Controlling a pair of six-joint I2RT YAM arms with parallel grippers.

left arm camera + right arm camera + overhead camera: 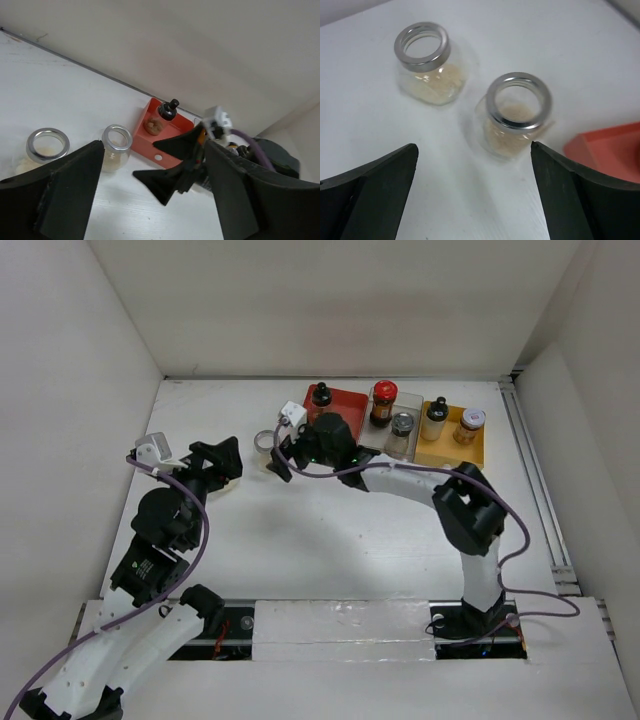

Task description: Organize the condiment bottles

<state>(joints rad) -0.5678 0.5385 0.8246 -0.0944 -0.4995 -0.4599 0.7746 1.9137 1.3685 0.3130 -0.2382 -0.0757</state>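
Two clear jars with silver rims and pale powder stand on the table: a nearer jar (519,107) and a farther jar (422,50). My right gripper (473,147) is open and empty, just short of the nearer jar. In the top view one jar (265,444) shows plainly, between my left gripper (225,458) and my right gripper (281,453), and the other shows partly under my left gripper. My left gripper (152,150) is open and empty, with both jars (116,145) ahead to its left. A black-capped bottle (321,395) stands in the red tray (345,402).
The grey tray (410,400) holds a red-capped dark bottle (383,402) and a silver-lidded jar (402,426). The yellow tray (450,452) holds a black-capped bottle (435,414) and a whitish-lidded amber jar (472,425). Walls close the back and sides.
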